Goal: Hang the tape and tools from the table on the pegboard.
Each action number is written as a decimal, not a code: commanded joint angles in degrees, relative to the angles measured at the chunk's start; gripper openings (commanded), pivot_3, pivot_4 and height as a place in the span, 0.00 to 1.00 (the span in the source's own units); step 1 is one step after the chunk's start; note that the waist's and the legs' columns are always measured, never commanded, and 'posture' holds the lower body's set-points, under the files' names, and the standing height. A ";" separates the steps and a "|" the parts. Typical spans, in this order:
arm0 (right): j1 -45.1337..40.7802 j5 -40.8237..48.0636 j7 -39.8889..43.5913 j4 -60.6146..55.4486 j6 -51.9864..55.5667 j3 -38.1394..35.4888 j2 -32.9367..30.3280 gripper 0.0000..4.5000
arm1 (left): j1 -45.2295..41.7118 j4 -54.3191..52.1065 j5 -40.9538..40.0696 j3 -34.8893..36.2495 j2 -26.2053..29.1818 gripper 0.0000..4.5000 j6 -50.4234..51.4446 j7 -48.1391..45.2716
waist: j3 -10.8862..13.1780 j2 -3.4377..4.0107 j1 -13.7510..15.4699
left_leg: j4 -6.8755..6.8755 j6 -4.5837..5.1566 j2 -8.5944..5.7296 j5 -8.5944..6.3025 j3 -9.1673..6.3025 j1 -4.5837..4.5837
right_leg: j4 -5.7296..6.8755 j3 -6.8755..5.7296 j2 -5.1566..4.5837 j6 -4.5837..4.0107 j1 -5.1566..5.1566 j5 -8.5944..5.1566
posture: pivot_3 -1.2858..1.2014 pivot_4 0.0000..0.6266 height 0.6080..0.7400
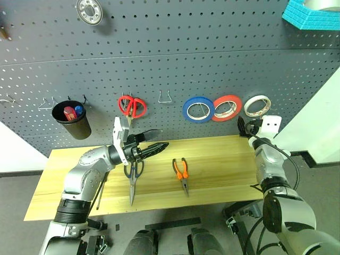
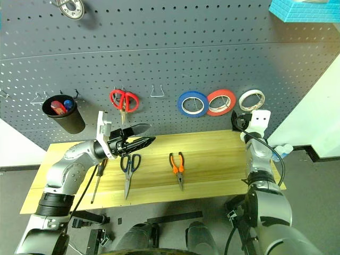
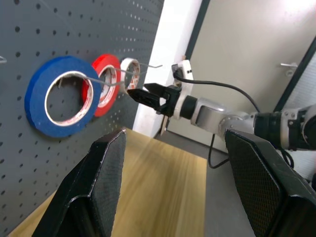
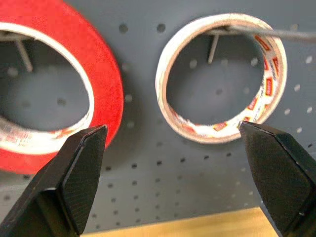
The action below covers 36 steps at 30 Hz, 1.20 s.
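The whitish tape [image 1: 256,105] hangs on a thin hook on the dark grey pegboard [image 1: 212,53], right of the red roll. My right gripper [image 1: 245,127] stands open just below and in front of the tape [image 4: 207,132], holding nothing. On the wooden table [image 1: 223,159] lie the dark-handled scissors [image 1: 133,178], the orange-and-black pliers [image 1: 182,174] and the slim screwdriver [image 2: 98,178], partly behind my left arm. My left gripper [image 1: 162,137] hovers open and empty above the scissors, pointing right.
On the pegboard hang red-handled scissors [image 1: 132,106], a blue roll [image 1: 198,109], a red roll [image 1: 227,108], a black cup of pens [image 1: 71,119] and a metal ring [image 1: 89,10]. A bare hook [image 1: 165,97] sits between scissors and blue roll. A cyan box [image 1: 311,16] is top right.
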 commanded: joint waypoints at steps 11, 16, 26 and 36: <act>22.88 3.76 -1.47 -47.23 29.97 5.54 5.27 0.99 | 4.92 -2.01 0.58 0.73 4.11 0.74 -0.53 -2.44 | -0.07 0.04 0.53 | -0.01 0.18 0.02 -0.11 -0.03 0.07 | 0.12 0.03 -0.02 -0.01 -0.23 0.00 | 0.52 0.18 0.98; 26.24 5.26 -1.35 -56.69 40.76 8.33 6.75 0.99 | 7.65 -1.87 2.38 0.23 5.95 0.74 -0.91 -3.52 | -0.07 0.05 1.15 | -0.07 0.18 0.03 -0.11 -0.04 0.15 | 0.18 0.05 -0.02 -0.02 -0.24 0.01 | 0.52 0.19 0.98; 29.40 6.64 -0.46 -67.02 55.59 13.99 7.49 0.99 | 12.44 -3.04 4.89 -0.46 7.63 0.74 -1.45 -2.99 | 0.02 0.11 3.06 | -0.15 0.19 0.02 -0.14 -0.03 0.13 | 0.06 0.06 -0.07 -0.04 -0.24 0.00 | 0.53 0.23 0.98; 29.03 5.60 -3.85 -69.53 65.17 18.66 10.72 0.99 | 16.57 -5.73 6.05 -1.24 8.41 0.74 -0.25 -1.83 | 0.28 0.08 3.17 | -0.29 0.22 0.02 -0.17 -0.04 0.08 | -0.14 0.06 -0.13 -0.07 -0.25 -0.01 | 0.53 0.28 0.98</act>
